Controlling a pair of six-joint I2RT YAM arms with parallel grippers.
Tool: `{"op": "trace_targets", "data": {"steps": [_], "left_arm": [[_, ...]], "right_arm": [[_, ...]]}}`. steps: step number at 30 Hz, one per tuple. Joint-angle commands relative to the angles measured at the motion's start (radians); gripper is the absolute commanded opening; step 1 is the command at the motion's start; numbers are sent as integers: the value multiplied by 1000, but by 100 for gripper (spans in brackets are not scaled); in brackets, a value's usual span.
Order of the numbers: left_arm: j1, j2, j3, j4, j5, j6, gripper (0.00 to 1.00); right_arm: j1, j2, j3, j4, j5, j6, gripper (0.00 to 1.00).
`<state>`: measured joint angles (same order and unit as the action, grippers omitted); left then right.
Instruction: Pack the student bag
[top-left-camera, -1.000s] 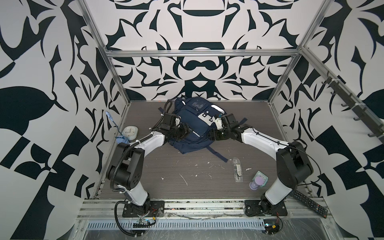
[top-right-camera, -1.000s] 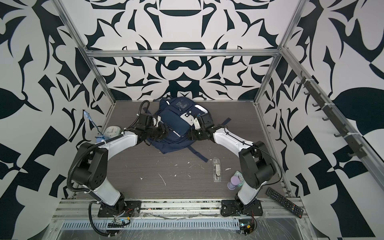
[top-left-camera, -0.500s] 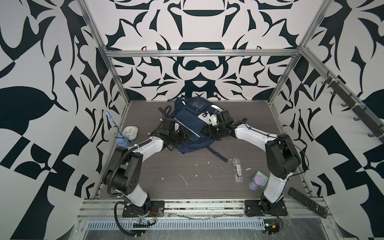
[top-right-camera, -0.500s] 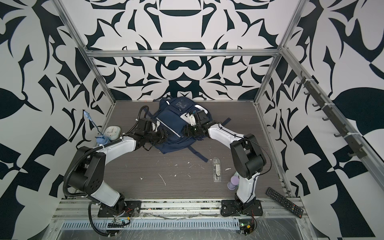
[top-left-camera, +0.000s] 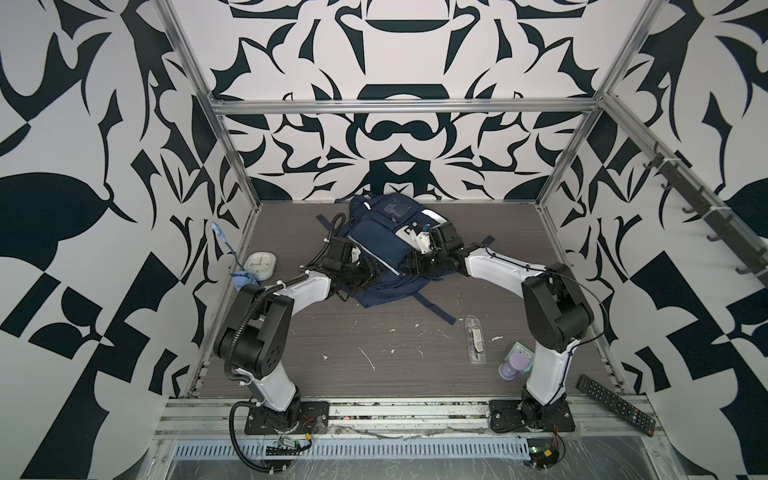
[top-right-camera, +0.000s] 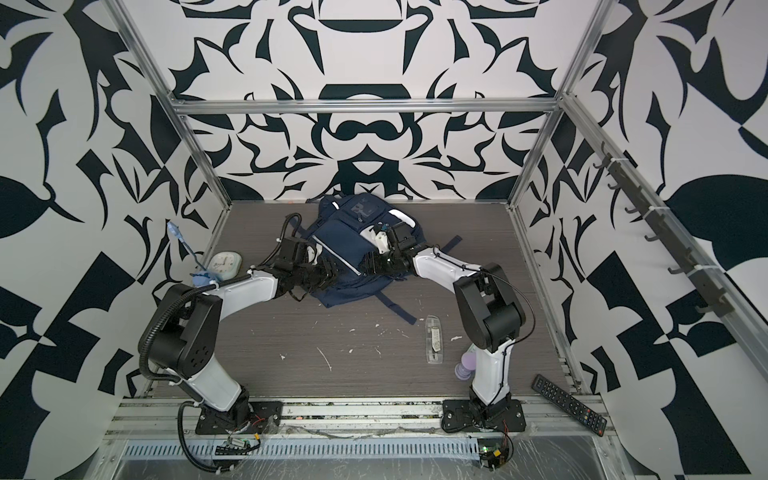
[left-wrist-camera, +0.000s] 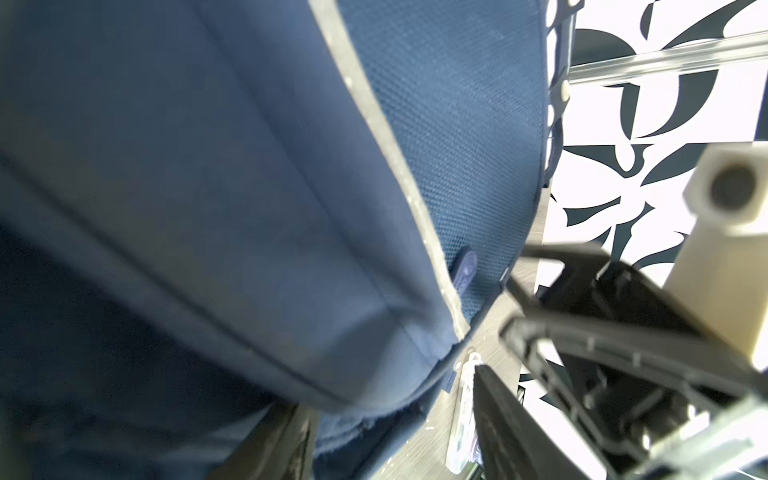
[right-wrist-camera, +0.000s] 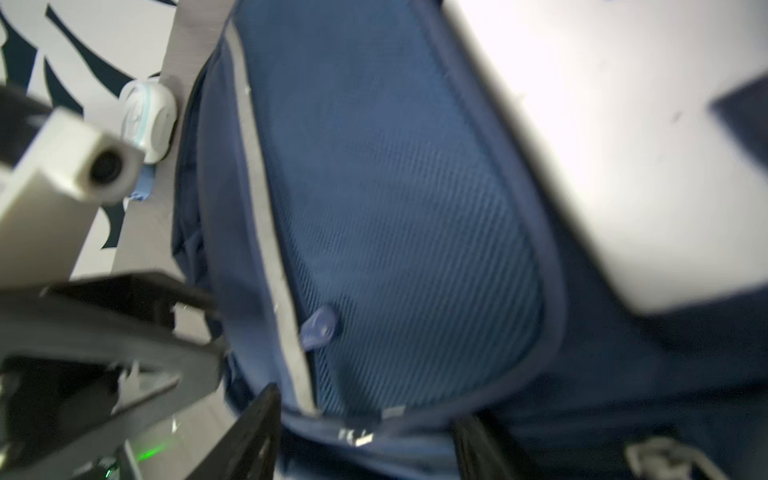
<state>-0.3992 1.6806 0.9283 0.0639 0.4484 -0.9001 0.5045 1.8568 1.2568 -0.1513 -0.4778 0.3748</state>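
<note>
we look down into a booth with black and white patterned walls (top-left-camera: 395, 137) and a grey wood-grain desk (top-left-camera: 374, 340). the student bag (top-left-camera: 382, 245), navy blue with pale reflective strips, lies on the desk at upper centre of both top views (top-right-camera: 345, 249), close to the back wall. one dark strap (top-left-camera: 436, 307) trails toward the lower right.

two white and black arms (top-left-camera: 498, 266) reach in from the bottom of the frame and meet the bag from either side. the left pincer (top-left-camera: 360, 274) is against the bag's lower left edge, and the right pincer (top-left-camera: 412, 262) is against its right side.

in the left wrist view the left pincer (left-wrist-camera: 390, 390) has its dark fingers (left-wrist-camera: 286, 436) apart, with a corner of the student bag (left-wrist-camera: 208, 208) between them. in the right wrist view the right pincer (right-wrist-camera: 365, 405) straddles the bag's hem the same way. we cannot tell whether either one is actually pinching the fabric.

a small white clock (top-left-camera: 259, 266) sits at the left edge of the desk, well apart from the bag. a clear case (top-left-camera: 475, 338) and a purple bottle (top-left-camera: 513, 365) are at lower right.
</note>
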Motion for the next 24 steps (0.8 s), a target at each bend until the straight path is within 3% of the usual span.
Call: {"op": "trace_targets", "data": {"steps": [1,8,11,18,24], "left_arm": [[7,19,29,-6,4,4,62],[38,22,28,-6,13,10,62],[47,25,27,-6,18,11,62],[53,32,29,-3,19,15,62],[53,63,53,17,30,-3,47]], "right_arm": [[20,-99,-53,17,-92,-12,66],[65,-284,-190,-31,-178,-59,65],[77,-349,-232,-36,-72,-71,66],[52,-268,-153,-47,46,-95,70],[5,-144,-62,-7,52,-57,70]]}}
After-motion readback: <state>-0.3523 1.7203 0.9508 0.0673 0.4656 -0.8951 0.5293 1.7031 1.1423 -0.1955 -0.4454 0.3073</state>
